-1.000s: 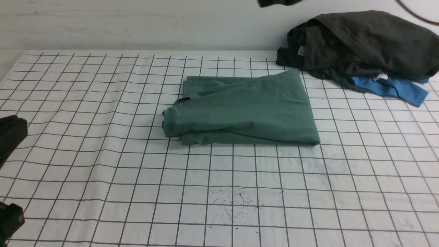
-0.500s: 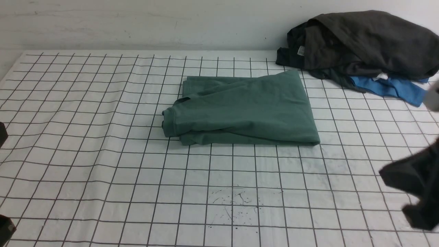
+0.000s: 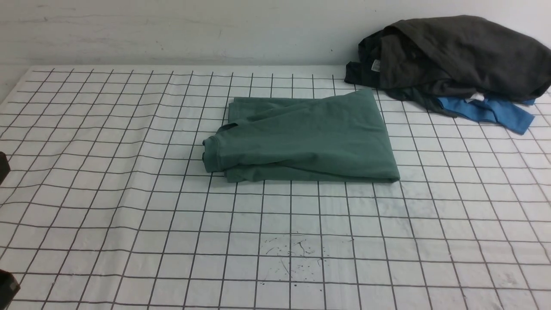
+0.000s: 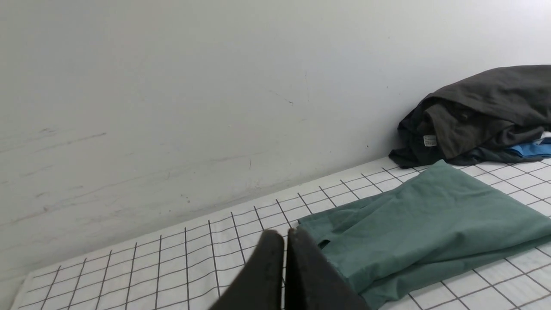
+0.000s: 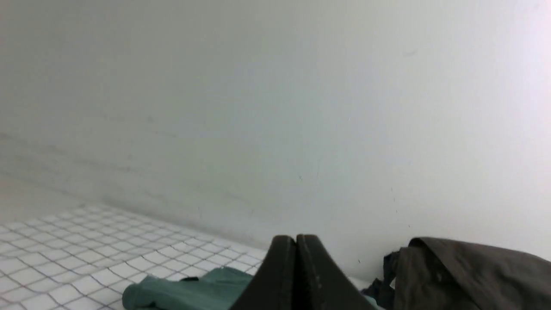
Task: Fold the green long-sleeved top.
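The green long-sleeved top (image 3: 301, 137) lies folded into a compact rectangle at the middle of the gridded table, its ribbed collar edge at the left. The left wrist view shows it as a flat bundle (image 4: 422, 224), and the right wrist view catches its corner (image 5: 181, 290). My left gripper (image 4: 285, 234) is shut and empty, off to the top's left, apart from it. Only dark bits of that arm show at the front view's left edge. My right gripper (image 5: 296, 239) is shut, empty, pulled back from the cloth and out of the front view.
A heap of dark grey and black garments (image 3: 456, 56) with a bright blue garment (image 3: 486, 112) under it sits at the back right corner against the white wall. Small dark specks (image 3: 297, 254) mark the table cover (image 3: 107, 193) near the front.
The right arm, seen at the top a second ago and blurred at the right edge half a second ago, has left the front view. The left arm only turned a little. The top stayed put.
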